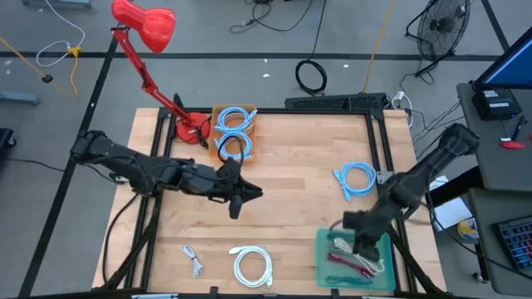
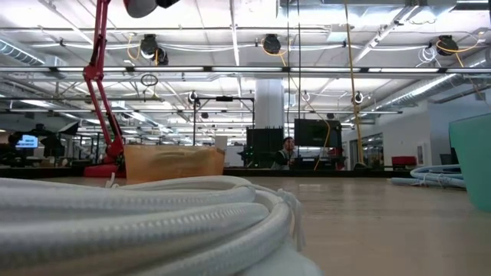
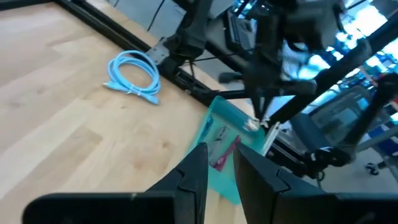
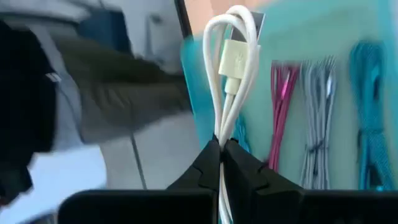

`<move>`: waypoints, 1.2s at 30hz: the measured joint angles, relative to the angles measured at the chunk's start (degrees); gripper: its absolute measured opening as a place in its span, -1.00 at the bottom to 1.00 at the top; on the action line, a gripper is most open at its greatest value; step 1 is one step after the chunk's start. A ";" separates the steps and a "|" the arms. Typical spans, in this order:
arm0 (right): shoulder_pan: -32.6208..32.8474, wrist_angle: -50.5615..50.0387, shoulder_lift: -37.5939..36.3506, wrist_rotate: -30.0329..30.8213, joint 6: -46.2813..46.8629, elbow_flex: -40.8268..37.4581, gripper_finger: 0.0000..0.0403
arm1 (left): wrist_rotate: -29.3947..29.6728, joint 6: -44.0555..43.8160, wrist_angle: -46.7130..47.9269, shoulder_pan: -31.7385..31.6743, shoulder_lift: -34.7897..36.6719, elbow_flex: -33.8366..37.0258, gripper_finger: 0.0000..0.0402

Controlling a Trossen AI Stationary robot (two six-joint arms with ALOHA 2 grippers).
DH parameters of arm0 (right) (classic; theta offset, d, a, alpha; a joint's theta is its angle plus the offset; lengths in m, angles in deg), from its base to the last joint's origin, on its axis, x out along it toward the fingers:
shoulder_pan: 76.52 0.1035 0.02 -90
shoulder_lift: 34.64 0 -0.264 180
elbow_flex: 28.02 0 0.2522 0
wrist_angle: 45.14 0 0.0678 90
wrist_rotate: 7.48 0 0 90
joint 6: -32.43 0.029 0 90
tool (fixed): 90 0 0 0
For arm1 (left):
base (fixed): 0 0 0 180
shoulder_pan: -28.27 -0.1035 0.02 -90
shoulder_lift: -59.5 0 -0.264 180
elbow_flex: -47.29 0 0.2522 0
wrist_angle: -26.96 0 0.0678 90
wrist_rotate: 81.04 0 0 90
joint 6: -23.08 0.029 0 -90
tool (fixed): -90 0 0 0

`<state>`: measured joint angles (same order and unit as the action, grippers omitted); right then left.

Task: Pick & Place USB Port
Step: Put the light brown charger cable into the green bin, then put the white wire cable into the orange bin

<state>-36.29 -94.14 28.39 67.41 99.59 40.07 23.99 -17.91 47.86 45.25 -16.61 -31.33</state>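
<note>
On the wooden counter (image 1: 283,191) the right gripper (image 4: 222,151), clamped on a white USB cable (image 4: 233,59), hangs above the teal tray (image 1: 326,249) (lower first, then release); the left gripper (image 1: 235,202) waits mid-counter, narrowly parted.

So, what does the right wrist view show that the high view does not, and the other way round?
Only the right wrist view shows the right end effector shut on a folded white cable, with its plug visible.

Only the high view shows the left end effector over mid-table, the cardboard box of blue cables, the red lamp and a white coil.

Both show the teal tray with its pink cable.
</note>
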 joint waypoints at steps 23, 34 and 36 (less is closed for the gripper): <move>7.12 12.62 22.77 -6.87 -4.57 0.00 -0.84 | -6.05 -2.43 2.77 -2.21 0.00 0.00 -0.60; 5.15 6.45 18.07 -2.77 -6.42 0.00 -0.24 | -5.58 -3.00 4.86 -2.56 0.00 0.00 -0.60; 4.39 6.52 17.13 -1.59 -6.85 0.01 -0.19 | -7.31 -4.74 8.26 -2.56 0.05 0.00 -0.60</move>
<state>-31.90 -87.62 45.52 65.83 92.74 40.08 16.68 -22.65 56.12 42.69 -16.56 -31.33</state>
